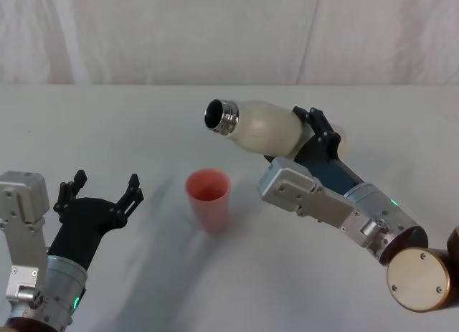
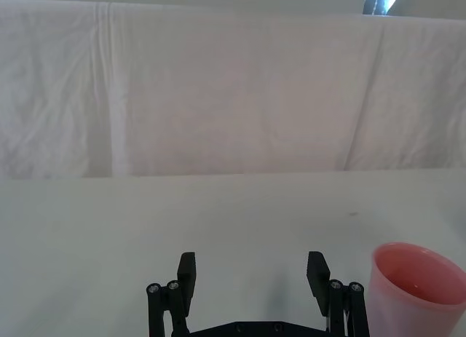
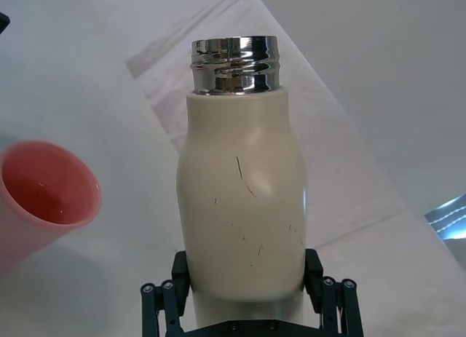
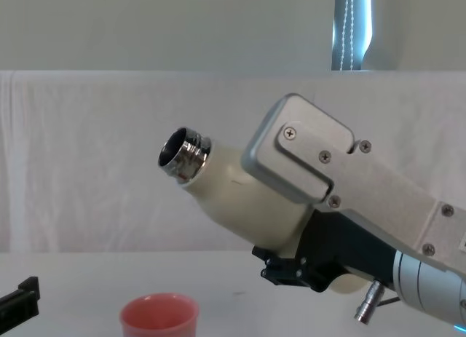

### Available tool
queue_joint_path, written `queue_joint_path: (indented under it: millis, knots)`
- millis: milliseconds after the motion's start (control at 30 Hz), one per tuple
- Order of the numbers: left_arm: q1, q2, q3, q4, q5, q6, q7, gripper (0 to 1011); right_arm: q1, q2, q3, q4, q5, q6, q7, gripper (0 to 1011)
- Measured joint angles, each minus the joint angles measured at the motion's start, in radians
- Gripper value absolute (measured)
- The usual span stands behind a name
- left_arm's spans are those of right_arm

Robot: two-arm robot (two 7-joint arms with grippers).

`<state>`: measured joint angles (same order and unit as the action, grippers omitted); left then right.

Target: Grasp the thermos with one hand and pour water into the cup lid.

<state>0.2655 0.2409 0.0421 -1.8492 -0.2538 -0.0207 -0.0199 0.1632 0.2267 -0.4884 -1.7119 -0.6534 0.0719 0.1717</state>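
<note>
The cream-white thermos (image 1: 262,127) hangs tilted above the table, its open steel neck (image 1: 221,117) pointing toward my left and slightly upward. My right gripper (image 1: 297,138) is shut on the thermos's lower body; the right wrist view shows the black fingers (image 3: 180,270) clamping both sides of the bottle (image 3: 244,206). The pink cup lid stands upright on the table, below and a little to the left of the neck (image 4: 182,156). No water stream is visible. My left gripper (image 1: 104,183) rests open to the left of the cup (image 2: 419,286), holding nothing.
The table is white, and a white cloth backdrop (image 2: 218,97) rises behind it. Bare tabletop lies between my left gripper and the cup and beyond the cup toward the backdrop.
</note>
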Motion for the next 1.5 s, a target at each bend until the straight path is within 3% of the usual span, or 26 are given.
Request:
queue_joint_path:
  millis: [233,1067,1500]
  knots:
    - [0.0,0.0,0.0,0.0,0.0,0.0,0.0,1001,0.002,0.003,0.013,0.009,0.047,-0.014,0.014,959]
    - [0.0,0.0,0.0,0.0,0.0,0.0,0.0,1001,-0.043,-0.012,0.099,0.033,0.299,-0.108,0.022,959]
    - [0.0,0.0,0.0,0.0,0.0,0.0,0.0,1001,-0.072,-0.03,0.157,0.06,0.478,-0.151,0.049,959]
